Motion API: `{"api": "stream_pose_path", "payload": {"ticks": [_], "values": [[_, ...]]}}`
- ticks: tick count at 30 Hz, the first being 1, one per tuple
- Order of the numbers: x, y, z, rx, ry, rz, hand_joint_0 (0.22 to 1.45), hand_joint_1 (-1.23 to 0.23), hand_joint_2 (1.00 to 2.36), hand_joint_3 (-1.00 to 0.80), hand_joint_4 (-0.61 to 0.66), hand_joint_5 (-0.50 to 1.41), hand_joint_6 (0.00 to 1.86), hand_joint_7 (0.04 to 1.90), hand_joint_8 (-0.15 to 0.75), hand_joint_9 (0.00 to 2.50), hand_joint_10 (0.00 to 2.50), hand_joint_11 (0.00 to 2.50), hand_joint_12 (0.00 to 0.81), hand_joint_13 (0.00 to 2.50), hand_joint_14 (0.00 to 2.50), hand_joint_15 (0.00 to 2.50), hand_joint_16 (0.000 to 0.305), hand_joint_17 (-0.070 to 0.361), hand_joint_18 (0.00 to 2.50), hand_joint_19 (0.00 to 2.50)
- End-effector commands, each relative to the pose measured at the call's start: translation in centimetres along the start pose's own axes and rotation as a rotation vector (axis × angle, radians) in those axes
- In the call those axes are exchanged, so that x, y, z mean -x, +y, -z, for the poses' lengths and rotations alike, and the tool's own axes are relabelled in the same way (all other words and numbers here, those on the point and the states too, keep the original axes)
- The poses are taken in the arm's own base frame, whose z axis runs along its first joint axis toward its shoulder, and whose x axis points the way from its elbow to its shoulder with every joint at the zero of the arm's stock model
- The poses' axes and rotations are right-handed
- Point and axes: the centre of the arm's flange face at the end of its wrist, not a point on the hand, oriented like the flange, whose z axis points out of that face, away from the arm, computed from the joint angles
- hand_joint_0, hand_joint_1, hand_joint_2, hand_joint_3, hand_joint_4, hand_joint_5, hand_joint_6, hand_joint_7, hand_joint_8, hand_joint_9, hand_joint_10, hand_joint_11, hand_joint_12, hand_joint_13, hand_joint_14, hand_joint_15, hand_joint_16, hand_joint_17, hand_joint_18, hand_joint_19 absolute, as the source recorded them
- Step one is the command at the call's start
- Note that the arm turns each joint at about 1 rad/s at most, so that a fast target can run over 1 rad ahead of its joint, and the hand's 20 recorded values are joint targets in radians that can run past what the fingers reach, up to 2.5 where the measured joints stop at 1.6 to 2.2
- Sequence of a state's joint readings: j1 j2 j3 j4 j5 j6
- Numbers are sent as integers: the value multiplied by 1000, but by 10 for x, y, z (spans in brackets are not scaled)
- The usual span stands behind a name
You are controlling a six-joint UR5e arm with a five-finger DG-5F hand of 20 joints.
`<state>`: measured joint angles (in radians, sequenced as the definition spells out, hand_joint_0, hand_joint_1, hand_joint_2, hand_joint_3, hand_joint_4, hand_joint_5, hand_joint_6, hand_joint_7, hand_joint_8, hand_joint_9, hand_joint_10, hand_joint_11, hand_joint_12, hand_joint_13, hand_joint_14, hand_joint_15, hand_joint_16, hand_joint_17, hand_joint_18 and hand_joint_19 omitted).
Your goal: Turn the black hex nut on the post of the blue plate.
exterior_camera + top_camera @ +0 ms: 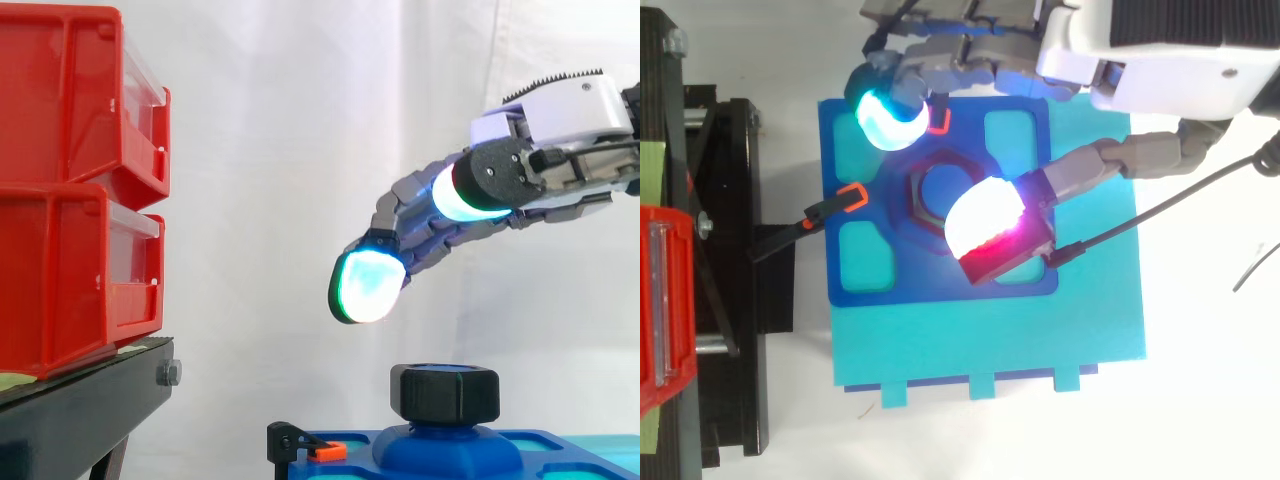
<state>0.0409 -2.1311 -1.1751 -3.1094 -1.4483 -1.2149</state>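
1. Here the hand (425, 228) comes in from the right in the side view, its fingers stretched out and slanting down to the left.
2. The fingers are spread and loosely bent, with a wide gap to the thumb, and they hold nothing.
3. One fingertip (368, 285) glows white with a green-cyan edge. It hangs above and to the left of the nut (445, 392), clear of it.
4. The nut is black and six-sided, and it sits level on the post that rises from the blue plate (400, 465).
5. From above, the nut (908, 196) lies at the middle of the plate (940, 285), between four teal pockets.
6. In that view the thumb pad (985, 225), white shading to red, covers the nut's lower right edge. A cyan pad (888, 118) sits over the plate's upper left corner.
7. A black clamp (805, 220) with an orange tip meets the plate's left edge.
8. The plate lies on a teal board (1040, 345).
9. Two red bins (70, 190) stand stacked on a black stand (90, 400), left of the plate and apart from it.
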Motion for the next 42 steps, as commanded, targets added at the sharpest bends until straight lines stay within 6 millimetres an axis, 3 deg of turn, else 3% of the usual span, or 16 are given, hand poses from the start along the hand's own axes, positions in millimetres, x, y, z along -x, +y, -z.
{"api": "stream_pose_path", "payload": {"ticks": [1, 10, 19, 42], "values": [[-1, 10, -4, -5, -22, 0, 468, -223, 1000, -500, 131, -228, 502, 808, 239, 215, 0, 0, 386, 251, 3, 101, 62, 138, 73, 184], [-29, 36, -20, -16, -45, 2, 467, -224, 1000, -500, 132, -228, 503, 808, 240, 216, 0, 0, 387, 252, 3, 97, 61, 138, 77, 184], [-41, 59, -18, -22, -23, 7, 469, -229, 1000, -500, 134, -226, 503, 805, 240, 213, 0, 0, 387, 250, 4, 100, 61, 138, 78, 183], [-47, 64, -14, 2, 29, -5, 471, -237, 1000, -500, 139, -225, 503, 948, 232, 199, 0, 0, 381, 247, 3, 100, 61, 137, 67, 174]]}}
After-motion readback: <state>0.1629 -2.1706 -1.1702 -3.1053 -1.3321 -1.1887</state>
